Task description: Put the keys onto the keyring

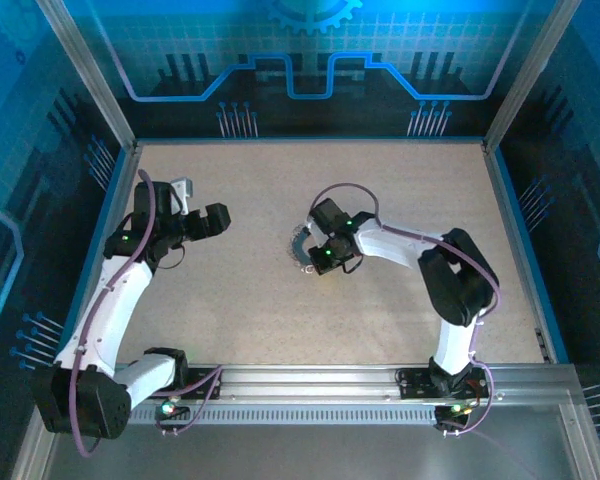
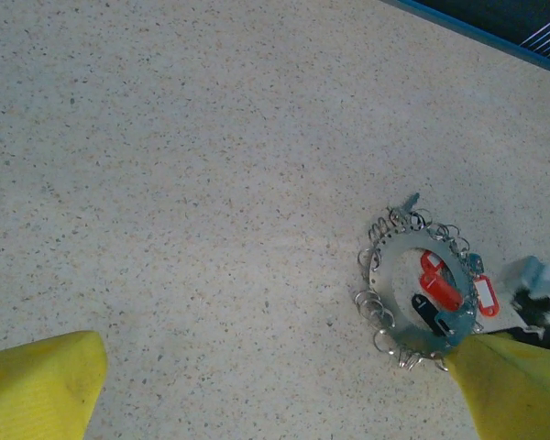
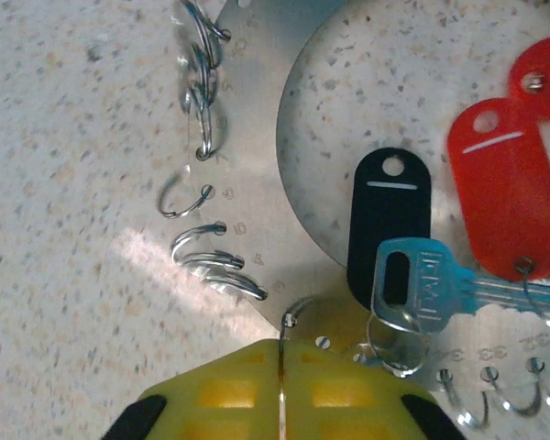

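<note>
- Right wrist view: the right gripper [image 3: 282, 403], at 6 o'clock, may slip off the thin plate [image 3: 257, 165] edge and drag it, shifting the keys [image 3: 422, 284] just beside it at 4 o'clock.
- Its pads sit pressed together on that edge; whether they pinch a split ring, I cannot tell.
- Left gripper [image 2: 275, 357]: spread wide, empty.

Overhead camera looks down; both wrist cameras share the keys [image 3: 426, 284], right nearest.
</note>
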Robot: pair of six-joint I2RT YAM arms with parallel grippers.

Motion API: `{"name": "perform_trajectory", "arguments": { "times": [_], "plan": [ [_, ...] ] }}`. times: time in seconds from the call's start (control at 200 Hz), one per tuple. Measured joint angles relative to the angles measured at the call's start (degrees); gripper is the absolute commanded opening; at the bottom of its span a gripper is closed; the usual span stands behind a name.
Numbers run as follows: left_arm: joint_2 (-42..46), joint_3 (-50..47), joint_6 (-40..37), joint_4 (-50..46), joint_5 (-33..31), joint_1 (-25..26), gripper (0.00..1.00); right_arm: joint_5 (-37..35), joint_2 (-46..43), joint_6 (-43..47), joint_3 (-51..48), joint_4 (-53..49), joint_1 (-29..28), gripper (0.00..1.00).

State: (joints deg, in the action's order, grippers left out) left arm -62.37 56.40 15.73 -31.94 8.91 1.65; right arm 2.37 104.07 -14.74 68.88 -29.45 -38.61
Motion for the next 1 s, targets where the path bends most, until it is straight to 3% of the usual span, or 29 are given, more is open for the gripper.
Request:
{"name": "perform_trajectory", "arguments": {
  "times": [0.06, 0.37, 1.001],
  "plan": [
    [-0.4, 0.0, 0.4, 0.2, 0.2, 0.0, 0.99, 0.0, -2.2, 1.1, -1.4, 0.2, 0.0, 0.31],
    [-1.9, 0.0, 0.9, 0.5, 1.5, 0.0, 0.99, -0.7, -7.0, 1.5, -4.4, 0.8, -0.7, 0.26],
    [-2.0, 0.0, 2.0, 0.6, 1.5, 0.0, 0.99, -4.8, 0.5, -5.0, -0.8, -0.1, -2.7, 0.27]
  ]
}}
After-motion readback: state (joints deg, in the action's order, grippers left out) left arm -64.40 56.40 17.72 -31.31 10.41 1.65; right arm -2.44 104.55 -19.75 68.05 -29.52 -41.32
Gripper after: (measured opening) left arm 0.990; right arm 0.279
